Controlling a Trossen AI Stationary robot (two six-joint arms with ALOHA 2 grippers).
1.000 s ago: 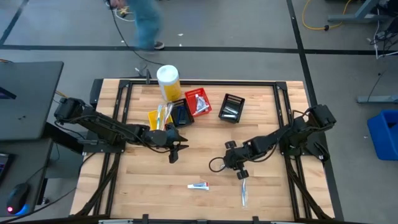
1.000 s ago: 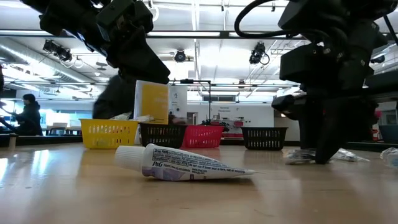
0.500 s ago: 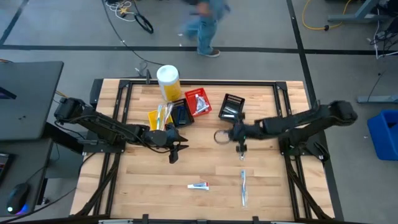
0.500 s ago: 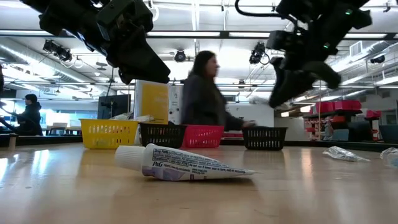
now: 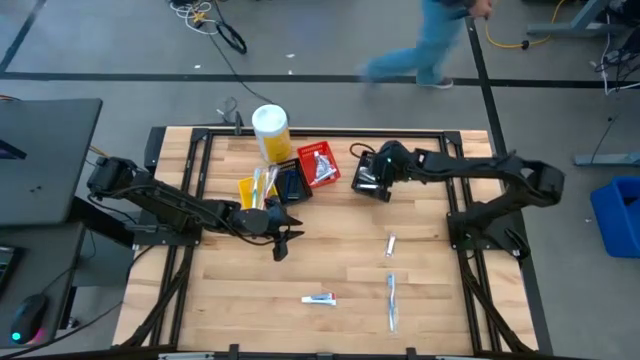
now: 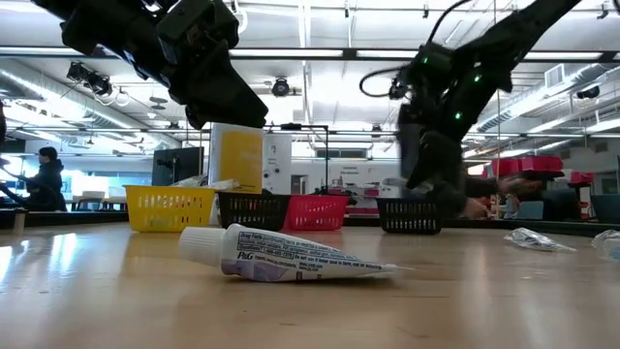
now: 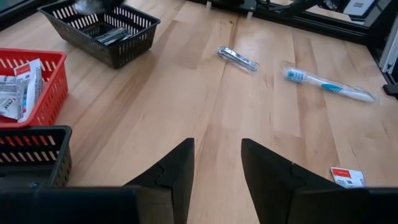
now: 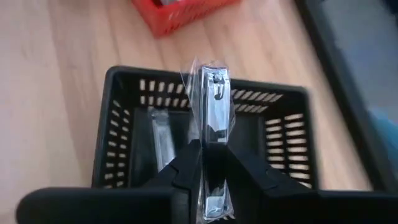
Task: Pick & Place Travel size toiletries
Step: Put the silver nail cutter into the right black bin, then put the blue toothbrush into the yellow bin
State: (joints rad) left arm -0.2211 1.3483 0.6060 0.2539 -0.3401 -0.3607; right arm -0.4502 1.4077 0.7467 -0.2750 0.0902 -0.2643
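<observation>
Silvery packet with a nail clipper is pinched in the right gripper's jaws, held over the black basket. Left gripper, jaws apart and empty, hovers over the surface near the yellow basket.

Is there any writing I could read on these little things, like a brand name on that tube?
"P&G": small logo on the white toothpaste tube lying on the wooden table; the finer print beside it is too blurred to read.
Yellow canister with white lid: no readable text.
Packets in the red plastic basket: print too small to read.
</observation>
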